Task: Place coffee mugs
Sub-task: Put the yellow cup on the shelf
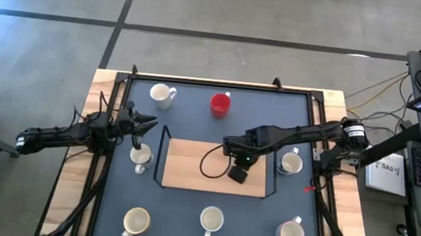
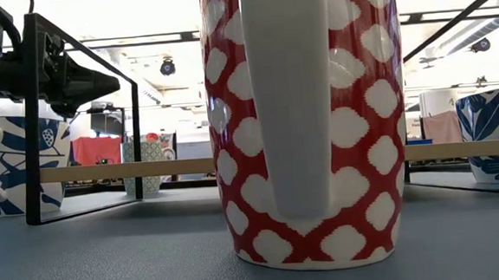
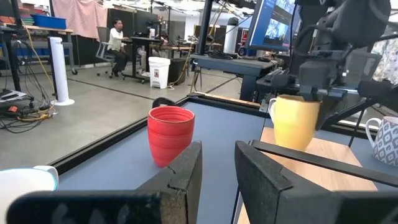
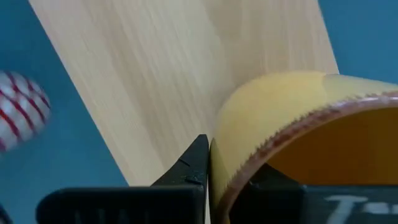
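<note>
Two dark arms reach in over the blue-grey table mat (image 1: 187, 201) from opposite sides. On the left, the left gripper (image 1: 150, 123) hovers just beside a small white patterned mug (image 1: 140, 156) that stands on the mat near the left edge of the black wire frame (image 1: 163, 156); its fingers (image 3: 186, 171) stand slightly parted with nothing between them. Behind it, toward the far edge of the mat, sits a white ceramic mug (image 1: 160, 94) with its handle out to the side, and along the near edge stands a cream round mug (image 1: 136, 220). Moving toward the middle, a red ribbed mug (image 1: 220, 103) stands on the mat beyond the light wooden board (image 1: 190, 166), and another white mug (image 1: 211, 220) sits at the near edge. Over the board's right part, the right gripper (image 1: 235, 167) is closed on the rim of a yellow-orange ceramic mug (image 3: 295, 121), one finger outside the wall and one inside, holding it above the wood. Farther right, a white mug with a side handle (image 1: 290, 163) stands beside the frame, and a last cream mug (image 1: 291, 233) sits at the near right corner.
</note>
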Robot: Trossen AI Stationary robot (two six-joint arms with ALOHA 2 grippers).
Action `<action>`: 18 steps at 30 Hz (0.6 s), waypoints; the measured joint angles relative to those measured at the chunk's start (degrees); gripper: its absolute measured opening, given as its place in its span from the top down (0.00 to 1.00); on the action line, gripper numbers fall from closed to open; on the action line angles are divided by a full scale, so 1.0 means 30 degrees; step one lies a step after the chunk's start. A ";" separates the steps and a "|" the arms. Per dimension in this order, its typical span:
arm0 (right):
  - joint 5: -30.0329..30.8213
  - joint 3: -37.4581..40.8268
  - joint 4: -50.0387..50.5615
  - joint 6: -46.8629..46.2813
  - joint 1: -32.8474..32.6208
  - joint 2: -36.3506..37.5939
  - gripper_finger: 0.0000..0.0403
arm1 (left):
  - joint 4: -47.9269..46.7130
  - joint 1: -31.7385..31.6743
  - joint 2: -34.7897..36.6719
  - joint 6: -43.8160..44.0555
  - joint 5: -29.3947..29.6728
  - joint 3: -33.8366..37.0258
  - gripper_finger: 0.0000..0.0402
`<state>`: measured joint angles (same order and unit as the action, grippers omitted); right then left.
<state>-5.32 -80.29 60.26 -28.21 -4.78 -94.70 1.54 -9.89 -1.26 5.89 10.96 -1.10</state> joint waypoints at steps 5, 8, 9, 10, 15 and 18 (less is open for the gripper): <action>0.0211 0.0022 0.2107 0.2103 0.0022 0.0000 0.96 | 0.0000 -0.0006 0.0000 0.0001 0.0000 0.0000 0.81; 0.0645 0.0033 0.2238 0.3329 0.0022 -0.0007 0.96 | 0.0000 0.0000 0.0000 0.0000 0.0000 0.0000 0.81; 0.0714 0.0036 0.2220 0.3826 0.0022 -0.0007 0.96 | 0.0000 0.0000 0.0000 0.0002 0.0000 -0.0006 0.81; 0.0736 0.0029 0.2231 0.4251 0.0022 -0.0007 0.96 | 0.0000 -0.0005 0.0000 0.0000 0.0000 0.0000 0.81; 0.0696 0.0033 0.2419 0.5981 0.0029 -0.0007 0.96 | 0.0000 -0.0005 0.0000 0.0003 0.0000 0.0000 0.81; 0.0605 0.0030 0.2911 0.6469 0.0029 -0.0007 0.96 | 0.0000 0.0000 0.0000 0.0000 0.0000 -0.0001 0.81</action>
<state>-3.51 -80.20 68.99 -8.80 -4.69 -94.72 1.54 -9.89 -1.26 5.89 10.96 -1.11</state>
